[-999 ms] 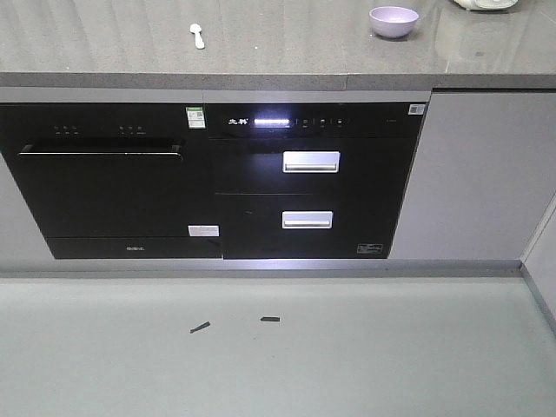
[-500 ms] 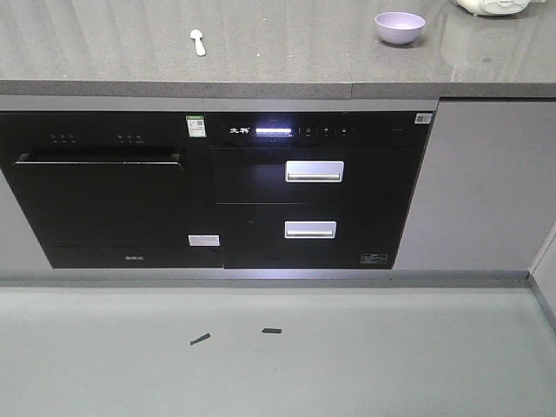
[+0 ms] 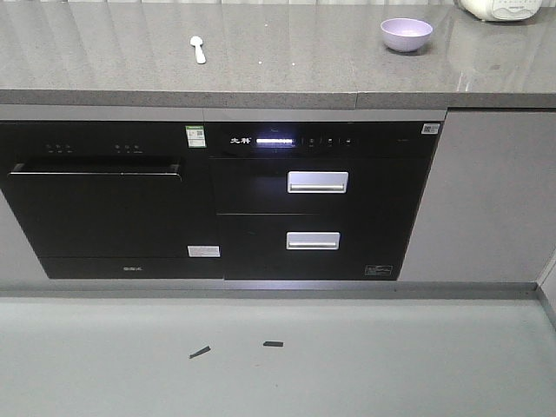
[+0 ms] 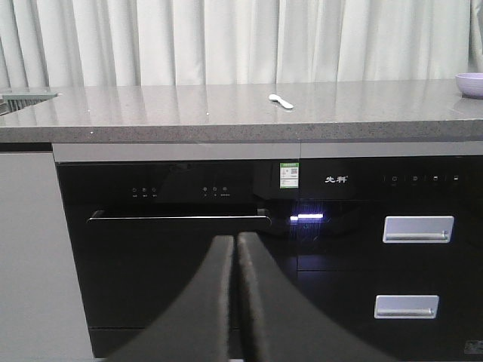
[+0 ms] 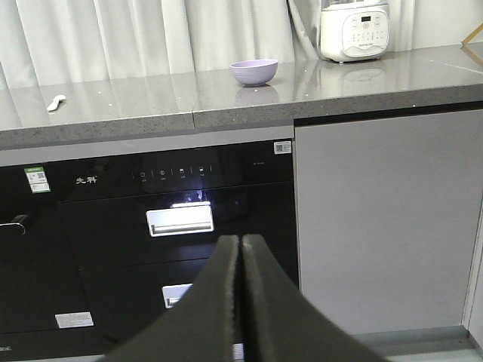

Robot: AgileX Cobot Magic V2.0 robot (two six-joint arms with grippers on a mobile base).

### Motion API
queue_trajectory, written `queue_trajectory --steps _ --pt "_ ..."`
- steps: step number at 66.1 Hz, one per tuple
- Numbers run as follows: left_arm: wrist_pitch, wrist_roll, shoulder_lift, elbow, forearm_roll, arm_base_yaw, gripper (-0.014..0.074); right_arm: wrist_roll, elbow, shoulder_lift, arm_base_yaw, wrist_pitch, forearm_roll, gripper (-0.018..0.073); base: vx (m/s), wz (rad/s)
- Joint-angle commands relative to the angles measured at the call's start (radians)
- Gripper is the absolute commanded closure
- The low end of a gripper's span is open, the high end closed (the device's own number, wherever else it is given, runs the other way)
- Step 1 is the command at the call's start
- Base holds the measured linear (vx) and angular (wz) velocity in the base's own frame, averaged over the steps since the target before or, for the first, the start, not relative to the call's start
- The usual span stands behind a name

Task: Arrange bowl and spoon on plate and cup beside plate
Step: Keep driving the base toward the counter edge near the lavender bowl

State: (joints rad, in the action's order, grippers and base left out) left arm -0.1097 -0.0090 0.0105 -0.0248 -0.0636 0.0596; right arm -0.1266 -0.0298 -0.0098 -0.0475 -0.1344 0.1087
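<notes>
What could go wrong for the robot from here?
The short pale plastic spoon lies flat on the grey stone counter, so it may be hard to pinch up. The small round lavender plastic bowl sits well apart from it, and no plate or cup shows in any view, so searching could be needed.

You get only a sliver of the bowl (image 4: 472, 84) in the left wrist view, cut by the right edge. The white appliance (image 3: 506, 8) loses its top. The left tool (image 4: 235, 241) and right tool (image 5: 241, 240) run off the bottom edge. The green sticker (image 3: 196, 137) is too small to read
</notes>
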Motion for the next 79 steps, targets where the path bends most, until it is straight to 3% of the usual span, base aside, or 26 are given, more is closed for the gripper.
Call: queue_trajectory --steps 1,79 --pt "0.073 -0.005 -0.013 -0.025 -0.001 0.000 0.0602 0.003 -0.014 -0.011 -0.004 0.074 0.008 0.0561 0.09 -0.01" --pt "0.073 -0.005 -0.013 -0.025 -0.001 0.000 0.0602 0.003 -0.014 -0.011 -0.004 0.074 0.008 0.0561 0.07 0.00"
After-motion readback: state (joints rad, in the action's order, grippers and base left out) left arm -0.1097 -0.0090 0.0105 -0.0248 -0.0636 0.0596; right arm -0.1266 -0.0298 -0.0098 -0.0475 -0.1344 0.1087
